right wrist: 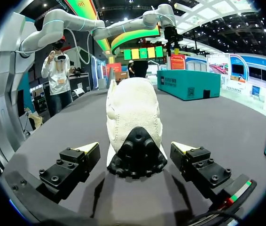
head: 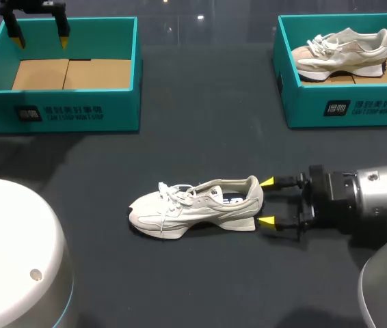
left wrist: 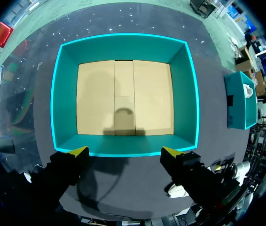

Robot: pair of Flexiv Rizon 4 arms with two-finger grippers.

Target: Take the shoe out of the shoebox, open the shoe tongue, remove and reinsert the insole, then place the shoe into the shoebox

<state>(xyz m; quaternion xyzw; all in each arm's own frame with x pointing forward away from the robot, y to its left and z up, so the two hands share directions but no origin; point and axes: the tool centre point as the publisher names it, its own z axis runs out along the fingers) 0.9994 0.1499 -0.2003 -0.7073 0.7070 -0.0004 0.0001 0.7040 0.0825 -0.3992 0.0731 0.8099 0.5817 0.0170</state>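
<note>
Now: cream sneaker (head: 193, 208) on its sole mid-table, heel toward my right gripper (head: 267, 202); fingers apart either side of heel, not touching it. My left gripper (head: 39, 37) hangs, fingers spread, over left teal shoebox (head: 63, 113).

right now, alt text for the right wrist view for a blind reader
A white shoe points its heel at the right gripper, whose open fingers flank the heel without gripping it, on a dark table. A teal shoebox stands farther ahead.
</note>
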